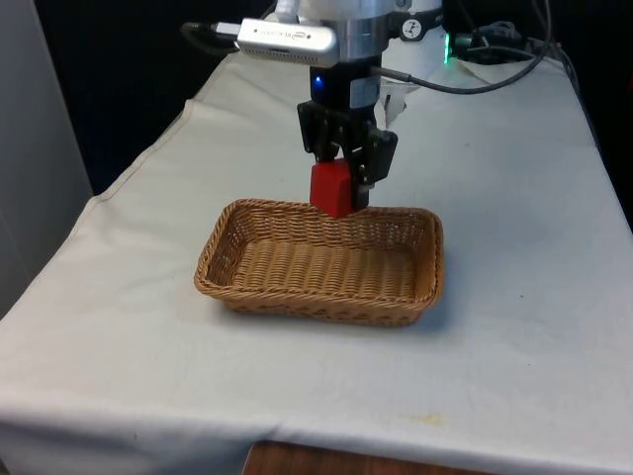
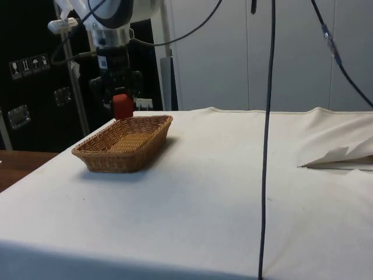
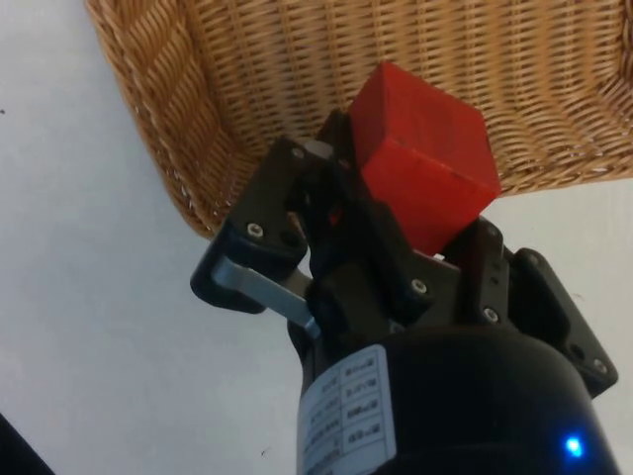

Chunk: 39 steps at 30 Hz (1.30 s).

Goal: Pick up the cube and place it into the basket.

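Gripper: you had the gripper (image 1: 341, 178) over the far rim of the basket; its black fingers (image 3: 297, 188) were clamped on the cube; in the side view it (image 2: 119, 99) hung just above the wicker edge.
Cube: your cube (image 1: 331, 190) was red, held in the air between the fingers, tilted in the wrist view (image 3: 425, 153); its lower end sat level with the far rim in the front view; whether it touched the rim you could not tell.
Basket: your basket (image 1: 223, 259) was a shallow, rectangular tan wicker tray; it stood flat on the cloth; its inside held nothing; the side view showed it (image 2: 99, 160) near the table's edge.
Cloth: your cloth (image 1: 514, 297) was white, covering the table; a raised fold (image 2: 341, 157) lay well apart from the basket.
Cable: you had a dark cable (image 2: 267, 140) hanging straight down in the side view.
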Each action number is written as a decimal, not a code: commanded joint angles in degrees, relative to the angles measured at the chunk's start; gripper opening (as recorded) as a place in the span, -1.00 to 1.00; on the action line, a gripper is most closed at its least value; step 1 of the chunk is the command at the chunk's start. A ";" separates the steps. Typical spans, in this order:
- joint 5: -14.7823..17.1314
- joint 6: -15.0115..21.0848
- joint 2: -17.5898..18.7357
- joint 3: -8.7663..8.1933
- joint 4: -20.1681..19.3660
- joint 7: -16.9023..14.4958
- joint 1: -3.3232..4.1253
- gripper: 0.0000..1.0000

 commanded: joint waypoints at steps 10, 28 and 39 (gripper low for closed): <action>0.06 -0.06 0.06 0.06 0.06 -0.23 -0.06 -0.99; 0.17 1.32 2.01 0.00 0.34 -8.25 -0.11 -0.99; 0.17 2.69 3.61 0.00 0.29 -13.24 -0.11 -0.99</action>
